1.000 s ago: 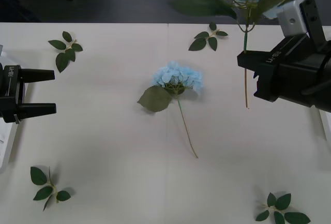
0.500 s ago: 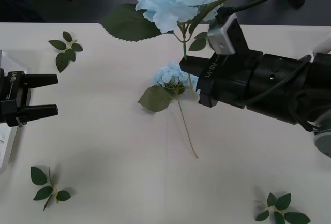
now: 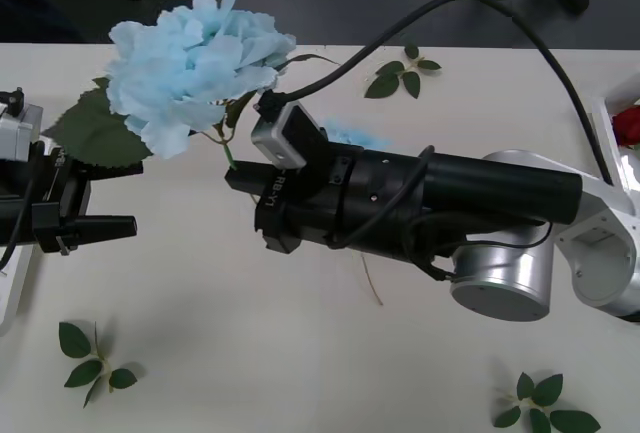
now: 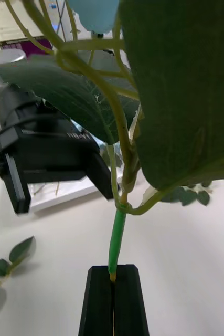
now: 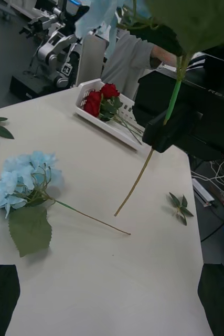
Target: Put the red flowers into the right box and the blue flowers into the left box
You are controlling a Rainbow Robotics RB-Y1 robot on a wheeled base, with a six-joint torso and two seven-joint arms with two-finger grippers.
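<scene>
My right gripper (image 3: 235, 168) reaches across the table toward the left and is shut on the green stem of a blue flower (image 3: 190, 63), whose big pale head stands above the left gripper. In the right wrist view its black fingers (image 4: 113, 294) pinch the stem (image 4: 117, 236). The left gripper (image 3: 105, 198) is open just beside that flower's leaf, nothing between its fingers (image 5: 1, 294). Another blue flower (image 5: 25, 176) lies on the table, mostly hidden by the right arm in the front view (image 3: 350, 135). Red flowers (image 5: 101, 100) lie in the right box (image 5: 88, 86). The left box (image 3: 8, 298) shows at the left edge.
Loose green leaf sprigs lie at the back (image 3: 405, 71), front left (image 3: 90, 358) and front right (image 3: 545, 408). The right arm's thick forearm (image 3: 470, 198) spans the table's middle. The held flower's long stem end (image 5: 132, 189) hangs well above the table.
The right arm has swung from the back right across to the left, carrying the blue flower up to the left gripper. The left gripper has edged slightly inward.
</scene>
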